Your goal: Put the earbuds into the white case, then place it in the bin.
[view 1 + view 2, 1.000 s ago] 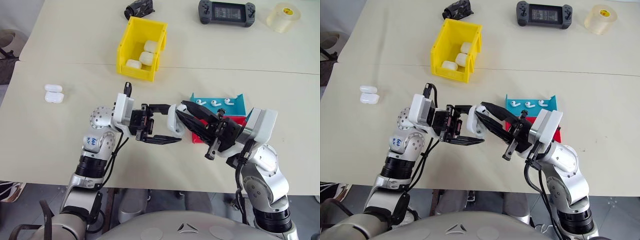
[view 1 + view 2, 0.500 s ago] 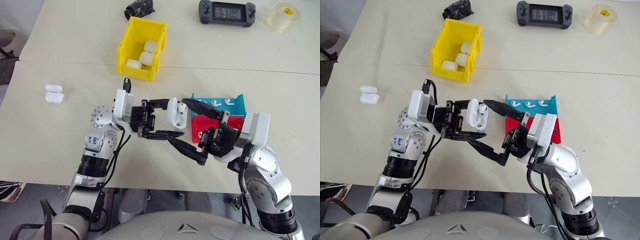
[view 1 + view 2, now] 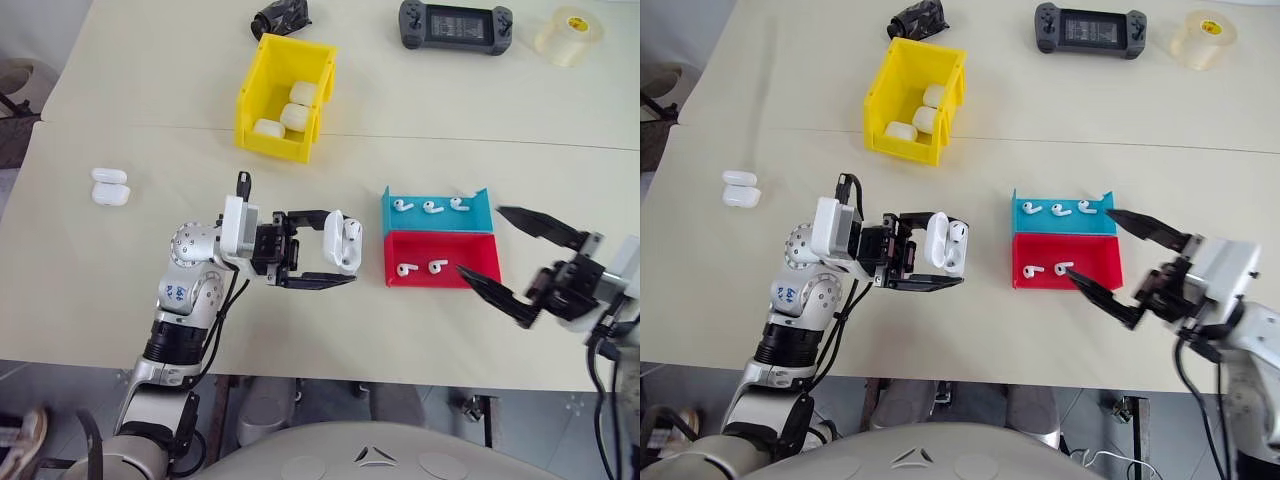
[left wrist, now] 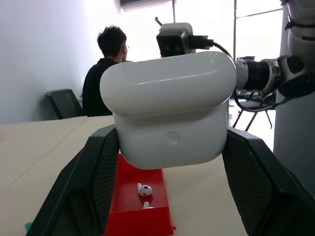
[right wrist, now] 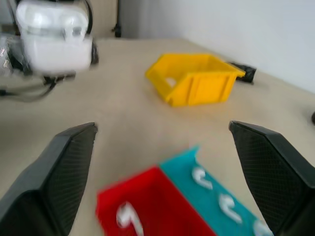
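Far left on the desk [image 3: 120,290]: one spare white case [image 3: 109,187], lying open, well apart from the action.

Left pincer [image 3: 335,246] is clamped on the white case [image 3: 342,241], held off the desk between the yellow bin [image 3: 283,95] and the trays. In the left wrist view the two black fingers [image 4: 93,177] press the case body on opposite flat sides, just below the lid seam. Lid is open, tipped back from the body.

Handling, my read: the case is a light, rigid, glossy shell, so slippery. A side grip on the body is right; a squeeze across the lid seam risks popping or jamming the hinge. Keep the lid free if it has to close.

The bin sits further back on the desk, already holding three white cases. Cut-down lip faces the robot, so a low approach should work.

Blue tray [image 3: 437,209] holds three earbuds [image 3: 429,207]; red tray [image 3: 440,259], touching it on the near side, holds two [image 3: 420,267]. These are tiny, smooth and stemmed, and easy to flick away. I'd pinch across the stem or bulb with the fingertips, gently. Tray walls limit the approach angle.

Right pincer [image 3: 511,264] is spread wide and empty, hovering just right of the trays, fingers pointing back toward them. The right wrist view agrees: both trays lie between its open fingers [image 5: 59,182].
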